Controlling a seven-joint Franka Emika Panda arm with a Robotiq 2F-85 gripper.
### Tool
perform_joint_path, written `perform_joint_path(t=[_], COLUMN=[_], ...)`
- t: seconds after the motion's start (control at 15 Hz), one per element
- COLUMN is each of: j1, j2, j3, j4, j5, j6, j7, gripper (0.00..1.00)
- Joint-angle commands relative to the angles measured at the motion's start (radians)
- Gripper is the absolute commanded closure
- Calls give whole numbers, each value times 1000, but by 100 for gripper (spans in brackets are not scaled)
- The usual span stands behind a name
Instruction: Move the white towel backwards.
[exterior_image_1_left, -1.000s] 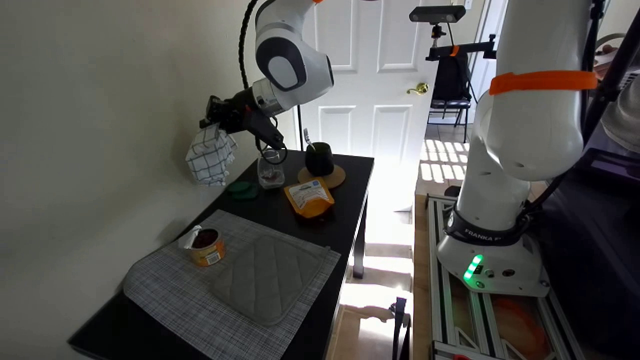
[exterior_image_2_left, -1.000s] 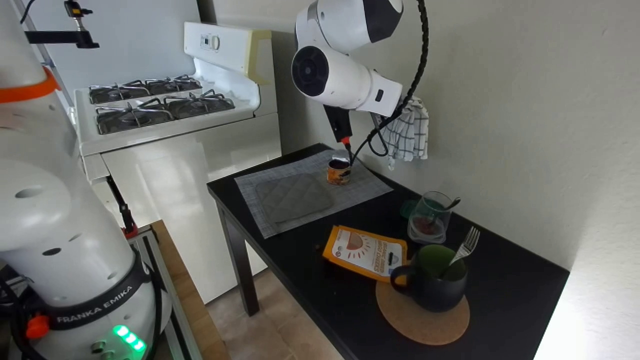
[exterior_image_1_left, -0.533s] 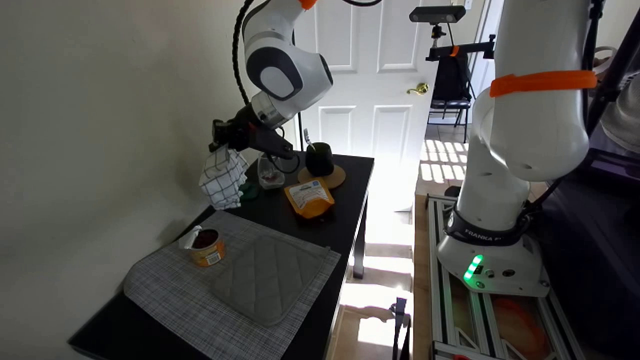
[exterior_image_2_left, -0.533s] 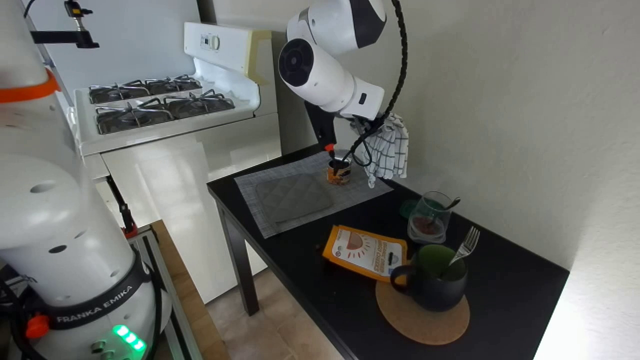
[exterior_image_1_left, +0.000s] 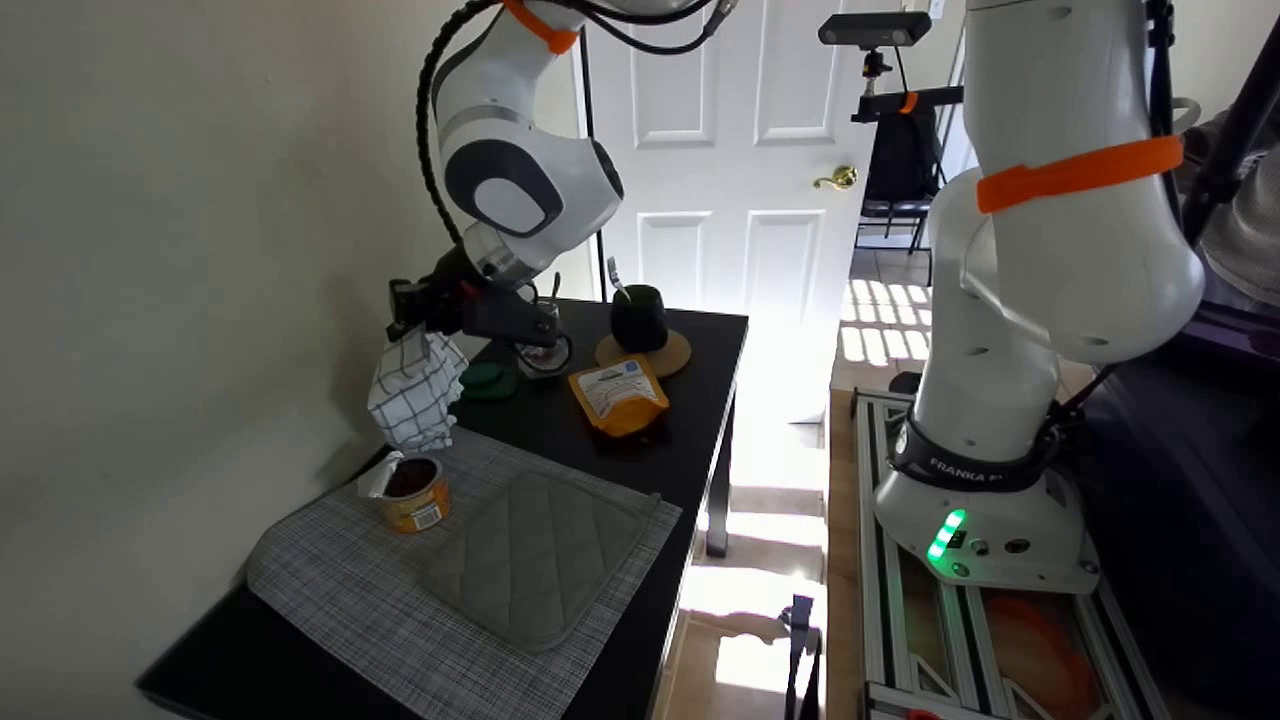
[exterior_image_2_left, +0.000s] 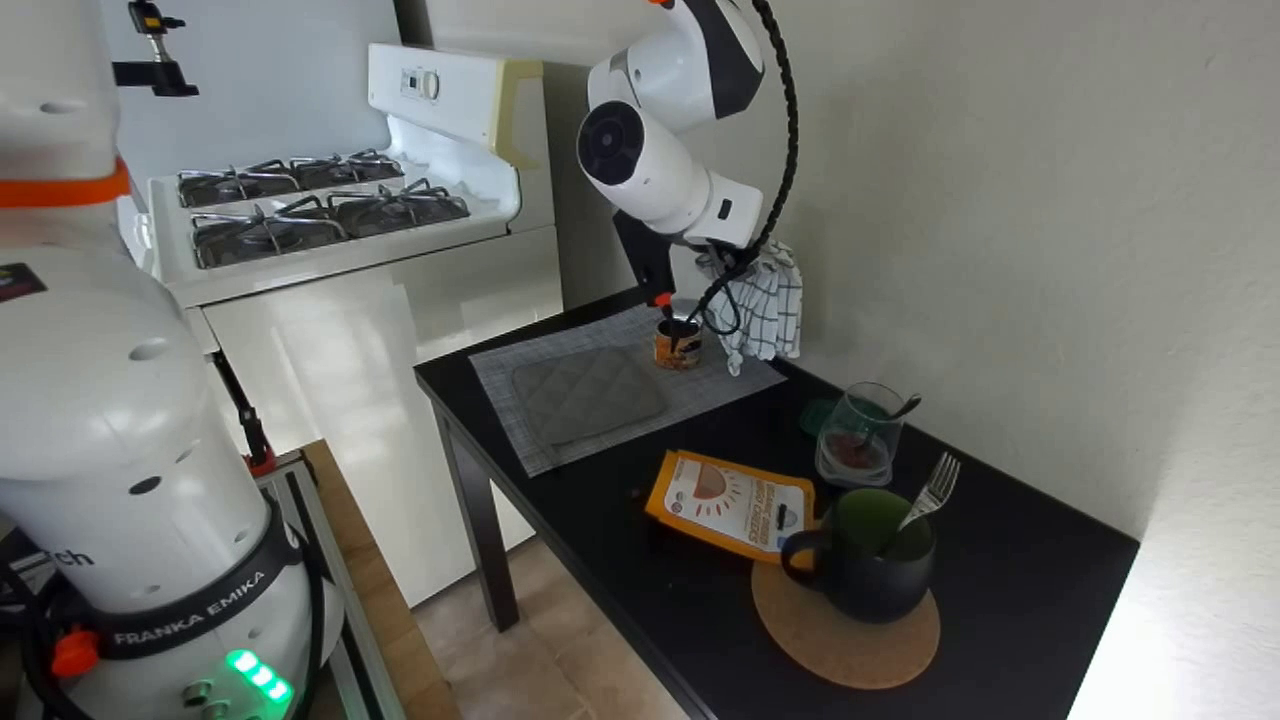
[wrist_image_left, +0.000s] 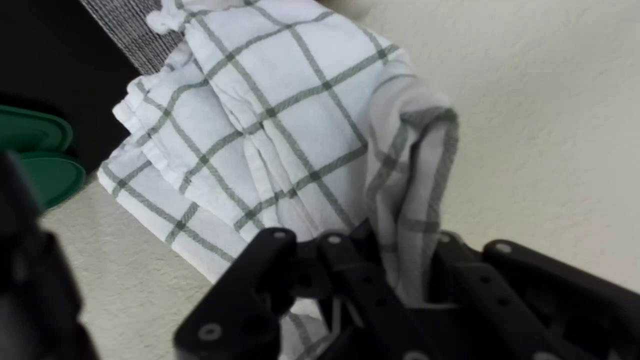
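Observation:
The white towel with a thin dark grid hangs bunched from my gripper near the wall. In an exterior view its lower edge shows just above the can and the far end of the grey mat. It also hangs behind the arm in an exterior view. In the wrist view the towel fills the middle, and a fold of it runs down between the fingers of the gripper, which is shut on it. The fingertips are partly hidden by the cloth. I cannot tell whether the towel touches anything below.
A grey ribbed mat holds a grey quilted pad and an open can. Green lids, a glass jar, an orange pouch and a dark mug with a fork stand on the black table. The wall is close.
My gripper has come down with the towel in it. It has also shifted along the wall toward the can and mat. The objects on the table have not moved.

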Motion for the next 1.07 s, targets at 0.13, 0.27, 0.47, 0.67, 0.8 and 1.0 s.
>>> perform_joint_path(t=[0.13,0.27,0.47,0.67,0.8,1.0], j1=[242,394,595,810,954,1126], j2=[147,223,319,418,452,525], j3=[-215,-393,-618,-824,-917,-1010], j4=[141,220,292,290,227,132], j5=[5,6,6,5,5,4], j6=[-25,37,91,154,173,172], j7=[124,82,133,158,184,169], gripper=[98,66,52,30,14,0])
